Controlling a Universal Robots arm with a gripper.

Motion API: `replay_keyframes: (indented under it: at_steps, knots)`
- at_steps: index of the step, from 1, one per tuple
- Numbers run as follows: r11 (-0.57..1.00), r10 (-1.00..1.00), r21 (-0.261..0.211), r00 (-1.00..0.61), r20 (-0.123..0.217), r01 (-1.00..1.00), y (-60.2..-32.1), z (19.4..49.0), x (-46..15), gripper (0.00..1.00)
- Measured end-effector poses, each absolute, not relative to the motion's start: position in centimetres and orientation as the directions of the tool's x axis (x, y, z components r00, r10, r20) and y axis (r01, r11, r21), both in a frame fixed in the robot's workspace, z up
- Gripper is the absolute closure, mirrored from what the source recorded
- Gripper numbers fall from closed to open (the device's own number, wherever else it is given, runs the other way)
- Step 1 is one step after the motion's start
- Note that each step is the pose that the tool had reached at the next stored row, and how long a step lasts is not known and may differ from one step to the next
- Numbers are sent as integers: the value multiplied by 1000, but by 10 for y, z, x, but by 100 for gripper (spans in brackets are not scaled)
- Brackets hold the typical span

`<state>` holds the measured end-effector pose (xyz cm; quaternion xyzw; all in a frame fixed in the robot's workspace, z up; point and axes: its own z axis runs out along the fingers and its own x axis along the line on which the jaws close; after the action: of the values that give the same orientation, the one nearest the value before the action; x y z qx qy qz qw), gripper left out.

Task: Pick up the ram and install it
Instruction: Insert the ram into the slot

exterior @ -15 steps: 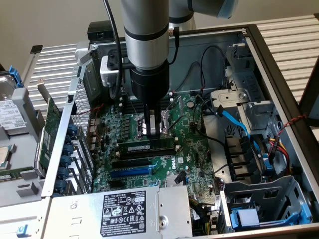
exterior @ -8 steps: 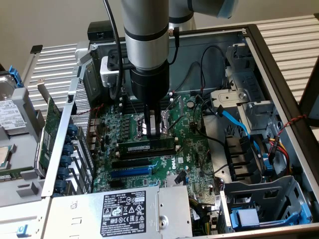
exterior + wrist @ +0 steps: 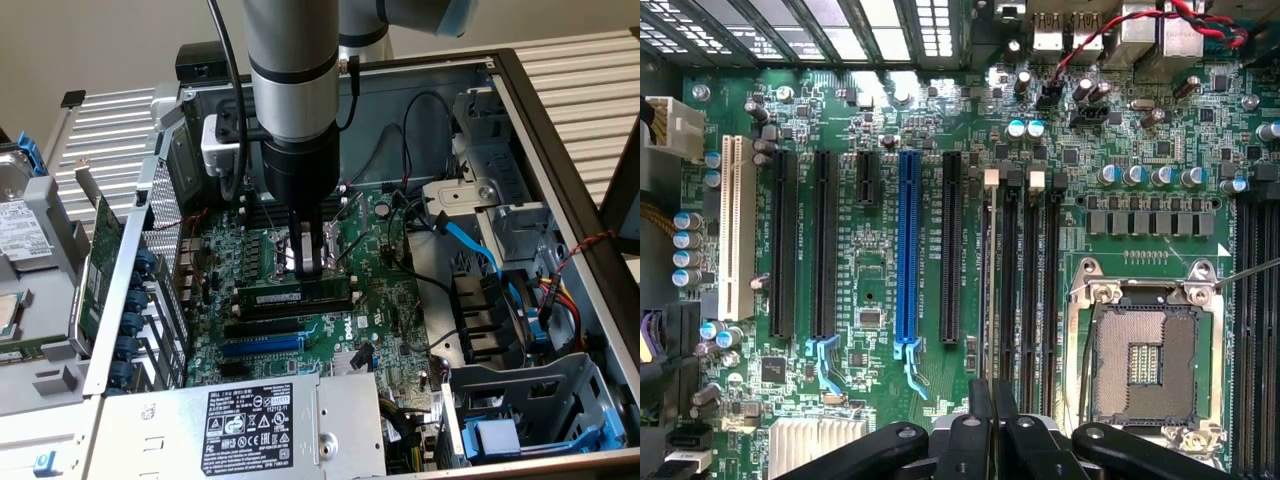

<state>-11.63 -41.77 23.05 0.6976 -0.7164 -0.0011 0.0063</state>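
- Green ram (image 3: 293, 297) stands on edge in a motherboard (image 3: 385, 305) memory slot.
- Gripper (image 3: 307, 268) directly above it, fingers drawn together, gripping nothing.

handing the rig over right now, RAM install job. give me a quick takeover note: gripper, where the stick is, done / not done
Gripper: low inside the case, just above the ram, beside the CPU socket. Whether it is open or shut cannot be told.
Ram: standing on edge in a memory slot on the motherboard, label strip facing the exterior camera. From the wrist view it is edge-on in the outermost slot of the bank, with the neighbouring slots bare.
Done: the stick is picked up and placed in its slot.
Not confirmed: full seating and closed end clips. Contact between gripper and stick cannot be judged either.
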Motion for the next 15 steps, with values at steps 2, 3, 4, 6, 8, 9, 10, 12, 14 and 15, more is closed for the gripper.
replay_keyframes:
  at_steps: [2,3,4,6,8,9,10,12,14,15]
  knots:
    - [25,-1000,10,-25,8,-1000,-418,230,-116,88]
    - [25,-1000,9,-25,7,-1000,-418,230,-116,88]
    - [25,-1000,8,-24,7,-1000,-418,230,-116,88]
    - [24,-1000,6,-24,7,-1000,-418,230,-116,88]
    - [23,-1000,4,-23,7,-1000,-418,230,-116,88]
    - [22,-1000,3,-22,7,-1000,-418,230,-116,88]
    - [22,-1000,2,-22,7,-1000,-418,230,-116,88]
    - [22,-1000,1,-22,7,-1000,-418,230,-116,88]
    - [22,-1000,1,-22,7,-1000,-418,230,-116,88]
    - [22,-1000,1,-22,7,-1000,-418,230,-116,88]
